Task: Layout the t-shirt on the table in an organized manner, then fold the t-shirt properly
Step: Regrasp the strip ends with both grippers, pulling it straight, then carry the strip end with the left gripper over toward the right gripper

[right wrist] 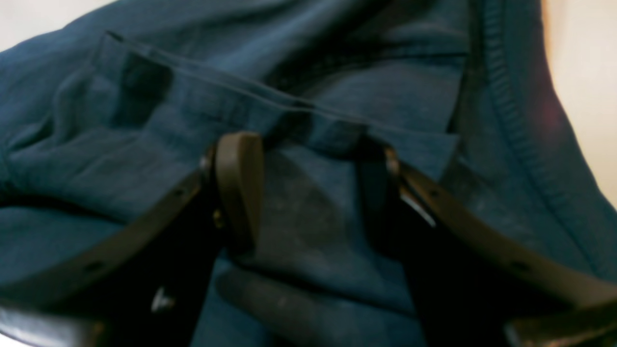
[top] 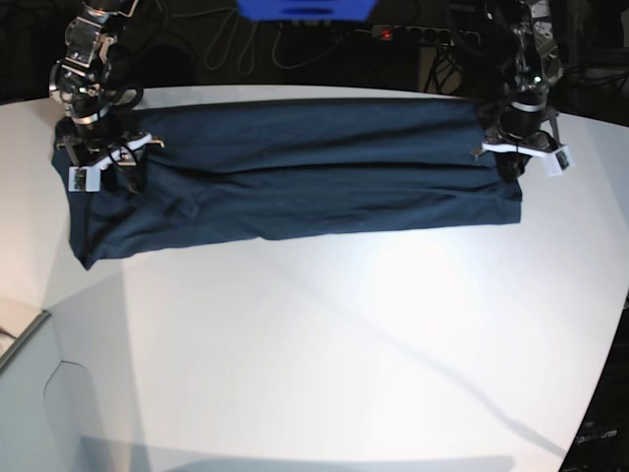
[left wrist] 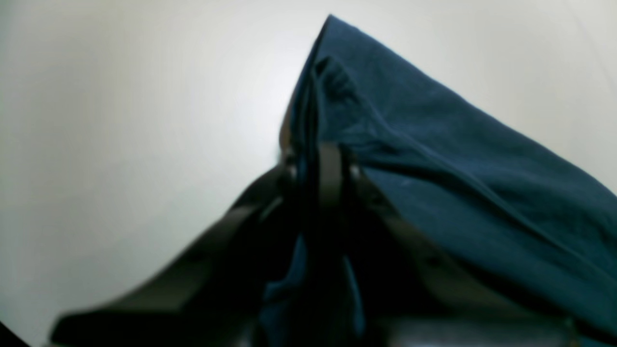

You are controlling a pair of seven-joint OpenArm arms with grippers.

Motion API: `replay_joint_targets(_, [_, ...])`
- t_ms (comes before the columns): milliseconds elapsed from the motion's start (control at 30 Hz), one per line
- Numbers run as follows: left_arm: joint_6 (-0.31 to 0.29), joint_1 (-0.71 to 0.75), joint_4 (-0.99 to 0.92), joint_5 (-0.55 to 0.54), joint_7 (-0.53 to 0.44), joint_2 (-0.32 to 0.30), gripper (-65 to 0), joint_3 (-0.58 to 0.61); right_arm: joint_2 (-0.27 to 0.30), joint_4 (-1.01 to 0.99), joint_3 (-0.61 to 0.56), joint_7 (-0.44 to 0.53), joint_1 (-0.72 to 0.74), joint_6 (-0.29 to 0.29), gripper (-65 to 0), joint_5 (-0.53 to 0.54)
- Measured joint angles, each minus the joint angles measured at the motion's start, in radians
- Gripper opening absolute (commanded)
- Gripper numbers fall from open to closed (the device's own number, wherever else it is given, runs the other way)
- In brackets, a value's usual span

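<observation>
The t-shirt (top: 295,182) lies as a long dark navy band across the far part of the table (top: 324,344), running from the left edge almost to the right, folded lengthwise with creases along it. At the band's right end the left gripper (top: 513,162) is down on the cloth, and the left wrist view shows its jaws drawn narrow with a bunch of blue fabric pinched up between them. At the left end the right gripper (top: 98,162) sits on the shirt too; from its wrist view the fingers (right wrist: 239,185) stand wide apart, cloth filling the space between, a stitched hem (right wrist: 289,103) crossing just beyond the tips and the ribbed collar (right wrist: 511,115) off to the right. Beyond the table's far curved edge there are dark cables (top: 236,44) and something blue (top: 305,9) overhead. The near table is bare white.
</observation>
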Motion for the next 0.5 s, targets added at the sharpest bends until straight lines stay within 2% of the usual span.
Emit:
replay_joint_targets(133, [0.006, 0.010, 0.035, 0.004, 0.032, 0.003, -65.0, 0.000, 0.000, 0.000, 0.000, 0.000, 0.000, 0.000, -33.6, 0.000])
replay_joint_targets(233, [0.026, 0.048, 0.139, 0.014, 0.055, 0.051, -65.0, -0.005, 0.000, 0.000, 0.000, -0.001, 0.000, 0.000, -33.6, -0.004])
replay_joint_targets(300, [0.009, 0.077, 0.220, 0.023, 0.064, 0.070, -65.0, 0.006, 0.000, 0.000, 0.000, 0.000, 0.000, 0.000, -33.6, -0.003])
replay_joint_targets(500, [0.015, 0.098, 0.385, 0.029, 0.053, 0.150, -65.0, 0.008, -0.001, 0.000, -0.001, 0.000, 0.000, 0.000, -33.6, -0.003])
